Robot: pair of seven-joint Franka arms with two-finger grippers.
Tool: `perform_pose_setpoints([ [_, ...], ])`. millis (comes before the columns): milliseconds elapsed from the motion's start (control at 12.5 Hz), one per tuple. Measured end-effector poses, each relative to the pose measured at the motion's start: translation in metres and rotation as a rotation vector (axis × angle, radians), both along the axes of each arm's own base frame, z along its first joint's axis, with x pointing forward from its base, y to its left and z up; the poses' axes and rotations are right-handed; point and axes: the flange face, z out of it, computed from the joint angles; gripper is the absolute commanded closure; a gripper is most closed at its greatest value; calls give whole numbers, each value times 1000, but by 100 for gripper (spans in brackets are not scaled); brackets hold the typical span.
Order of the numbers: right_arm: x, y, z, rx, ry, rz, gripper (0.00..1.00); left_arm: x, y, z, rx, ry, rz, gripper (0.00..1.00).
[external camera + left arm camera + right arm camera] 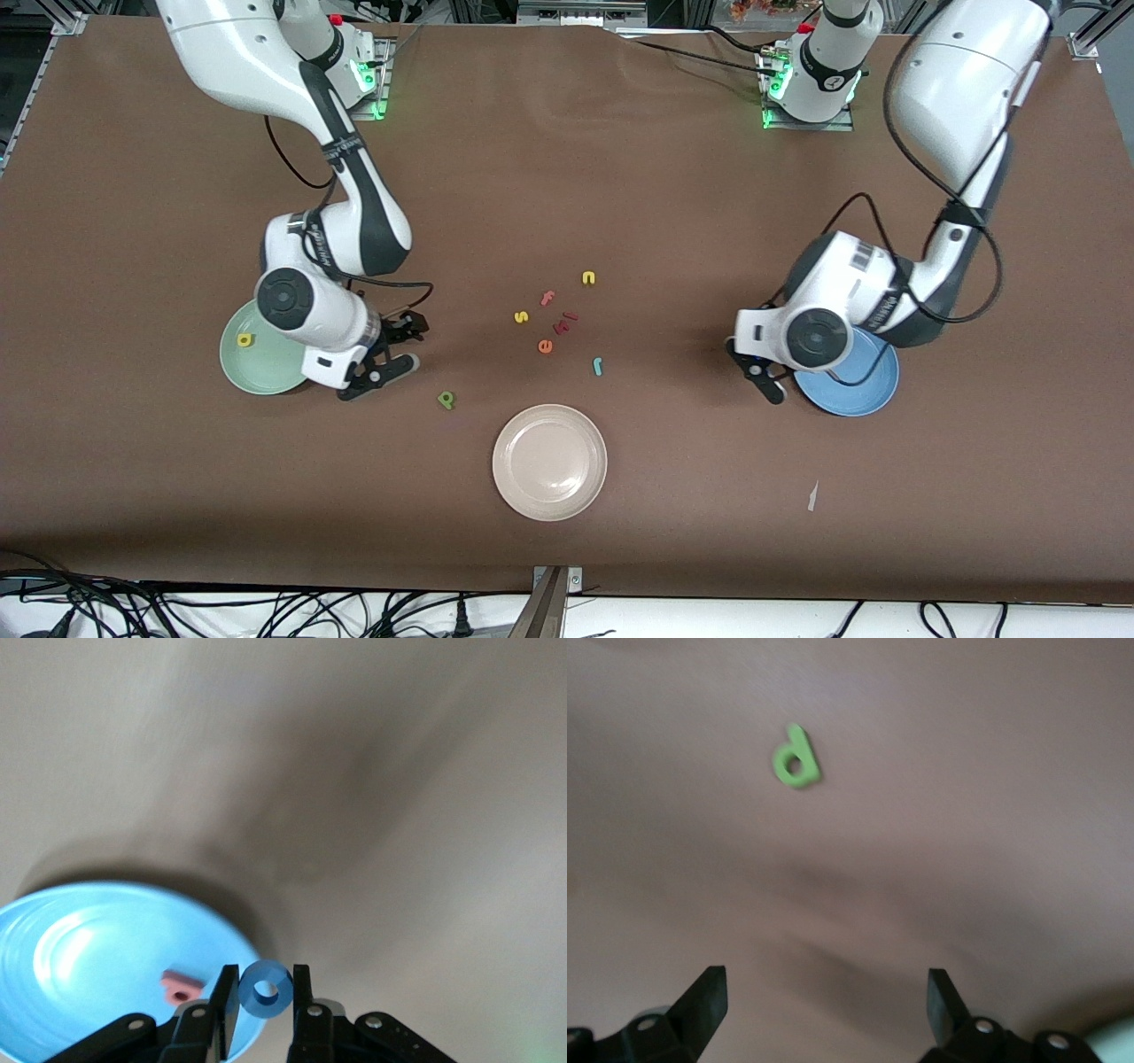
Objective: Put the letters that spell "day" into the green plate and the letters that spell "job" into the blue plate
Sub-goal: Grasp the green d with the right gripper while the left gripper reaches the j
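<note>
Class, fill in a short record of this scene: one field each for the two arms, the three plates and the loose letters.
left gripper: shut on blue o, over table by blue plate
right gripper: jaws open, over table near green d
blue plate: holds red b
green plate: holds yellow a
beige plate: holds nothing
loose letters: scattered mid-table

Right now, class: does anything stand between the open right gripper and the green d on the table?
Nothing visible does. Only bare table lies between the right gripper and the green d, which lies flat and alone.
</note>
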Motion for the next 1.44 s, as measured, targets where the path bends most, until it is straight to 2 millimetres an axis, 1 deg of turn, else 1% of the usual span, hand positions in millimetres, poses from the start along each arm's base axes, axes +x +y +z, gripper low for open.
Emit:
perform_pose_setpoints([
  [80, 0, 10, -10, 9, -18, 11, 0, 5, 23, -3, -30, 10, -48, 100],
  [160, 3, 18, -17, 15, -31, 19, 0, 10, 41, -8, -60, 6, -93, 90],
  [239, 6, 25, -22, 21, -39, 28, 0, 13, 57, -17, -89, -3, -123, 1],
  [399, 13, 39, -30, 30, -48, 49, 0, 11, 80, -41, -134, -30, -147, 0],
  [479, 17, 44, -34, 31, -53, 62, 0, 11, 83, -46, -146, -33, -161, 0],
  [638, 24, 54, -41, 31, -73, 93, 0, 11, 77, -43, -157, -38, -181, 0],
  [798, 29, 59, -50, 28, -107, 129, 2, 11, 63, -35, -165, -47, -183, 0],
  [878, 30, 59, -55, 27, -115, 154, 5, 10, 50, -29, -170, -59, -159, 0],
  [957, 30, 59, -59, 24, -116, 178, 6, 8, 32, -23, -172, -71, -121, 0],
  [1117, 30, 59, -61, 22, -116, 202, 8, 0, -12, -12, -175, -95, -5, 0],
  [1277, 31, 60, -60, 23, -122, 224, 13, -11, -63, -4, -187, -100, 166, 0],
  [1436, 34, 61, -60, 25, -130, 245, 18, -24, -122, 6, -163, -121, 334, 0],
])
